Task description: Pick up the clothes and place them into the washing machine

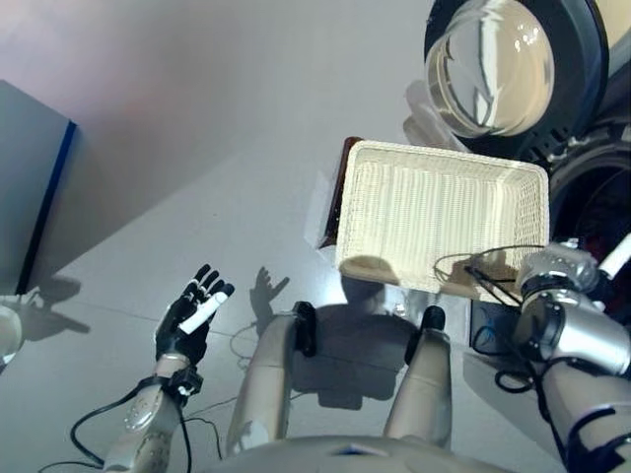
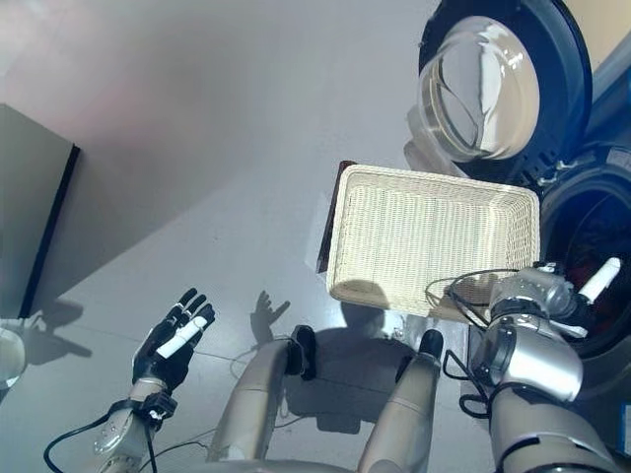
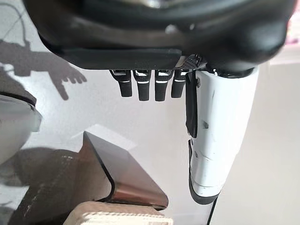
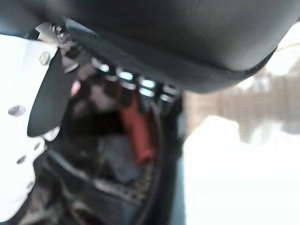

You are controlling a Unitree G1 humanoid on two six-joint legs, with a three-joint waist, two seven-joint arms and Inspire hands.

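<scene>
The shallow wicker basket (image 1: 444,217) holds nothing and rests on the low dark brown box (image 1: 341,197) beside the washing machine. The machine's round glass door (image 1: 493,69) stands open above the dark drum opening (image 2: 592,227). My right hand (image 2: 599,279) is at the drum's mouth with its white thumb sticking out. In the right wrist view its fingers (image 4: 140,89) look relaxed, and a red garment (image 4: 138,133) lies past them among dark clothes inside the drum. My left hand (image 1: 192,315) is open and holds nothing above the floor at the lower left; its straight fingers (image 3: 145,86) show in the left wrist view.
A grey cabinet with a blue edge (image 1: 35,187) stands at the far left. A pale rounded object (image 1: 6,340) sits at the left edge. The brown box's corner (image 3: 122,180) shows in the left wrist view. Grey floor lies between the cabinet and the basket.
</scene>
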